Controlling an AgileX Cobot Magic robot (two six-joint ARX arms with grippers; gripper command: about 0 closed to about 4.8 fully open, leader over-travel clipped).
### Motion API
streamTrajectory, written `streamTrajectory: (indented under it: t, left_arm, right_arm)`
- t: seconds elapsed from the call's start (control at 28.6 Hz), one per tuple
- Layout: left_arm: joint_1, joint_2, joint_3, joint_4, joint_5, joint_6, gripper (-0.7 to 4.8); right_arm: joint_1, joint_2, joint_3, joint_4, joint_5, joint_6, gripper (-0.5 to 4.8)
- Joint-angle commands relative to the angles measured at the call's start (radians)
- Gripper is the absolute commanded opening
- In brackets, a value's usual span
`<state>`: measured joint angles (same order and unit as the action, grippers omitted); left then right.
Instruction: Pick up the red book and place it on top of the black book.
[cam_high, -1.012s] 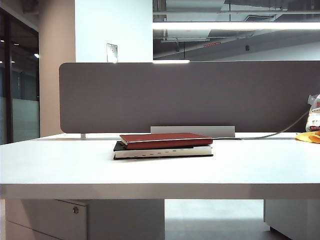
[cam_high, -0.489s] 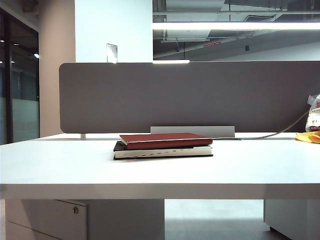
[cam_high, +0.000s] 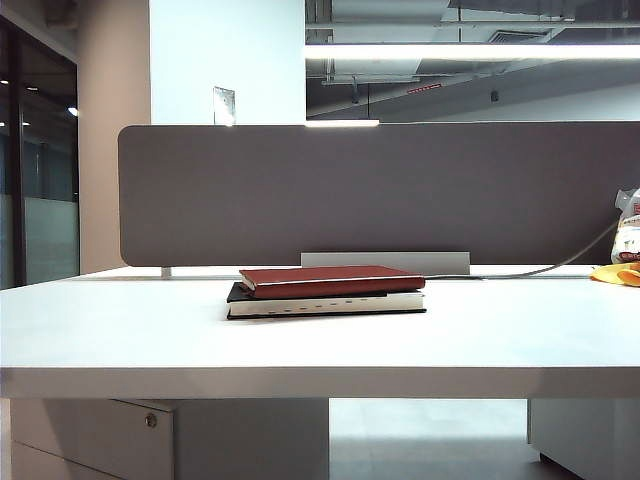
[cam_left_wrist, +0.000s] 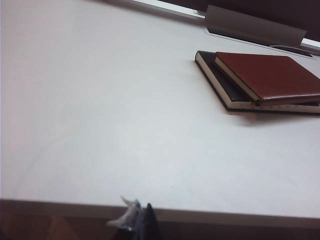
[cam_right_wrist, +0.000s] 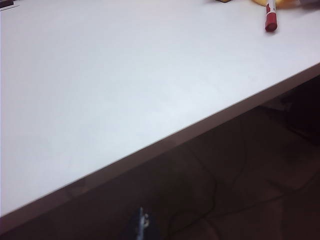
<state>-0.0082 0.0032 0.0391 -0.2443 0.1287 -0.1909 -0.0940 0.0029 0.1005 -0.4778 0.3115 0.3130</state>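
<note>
The red book (cam_high: 330, 279) lies flat on top of the black book (cam_high: 330, 303) at the middle of the white table (cam_high: 300, 345), a little askew on it. The left wrist view shows the same stack, red book (cam_left_wrist: 270, 75) over black book (cam_left_wrist: 220, 77), far across the tabletop. My left gripper (cam_left_wrist: 140, 212) hangs at the table's near edge, shut and empty. My right gripper (cam_right_wrist: 142, 220) sits a little above table height, outside the table's edge over the dark floor, its tips together with nothing in them. Neither arm shows in the exterior view.
A grey partition (cam_high: 380, 190) closes the back of the table, with a grey cable cover (cam_high: 385, 262) just behind the books. A bag (cam_high: 628, 235) and a yellow item (cam_high: 615, 273) sit at the far right. A red marker (cam_right_wrist: 270, 17) lies near that corner.
</note>
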Motion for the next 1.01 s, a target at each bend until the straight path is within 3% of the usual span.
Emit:
streamTrajectory:
  t: [0.03,0.59,0.73,0.91,1.01]
  left_arm:
    - [0.0,0.0,-0.006,-0.004,-0.001,0.008,-0.06]
    - [0.0,0.0,-0.005,-0.004,-0.001,0.008,-0.06]
    - [0.0,0.0,-0.005,-0.004,-0.001,0.008,-0.06]
    - [0.0,0.0,-0.006,-0.004,-0.001,0.008,-0.06]
    - [0.0,0.0,-0.005,-0.004,-0.001,0.008,-0.06]
  right_arm:
    - [0.0,0.0,0.002,0.014,0.001,-0.002,-0.01]
    - [0.001,0.0,0.002,0.038,0.006,-0.007,-0.01]
    - [0.004,0.0,-0.008,0.067,-0.051,-0.043,-0.01]
    - [0.027,0.0,-0.077,0.264,-0.264,-0.15,-0.01]
    - [0.048,0.0,-0.085,0.288,-0.303,-0.22,-0.01]
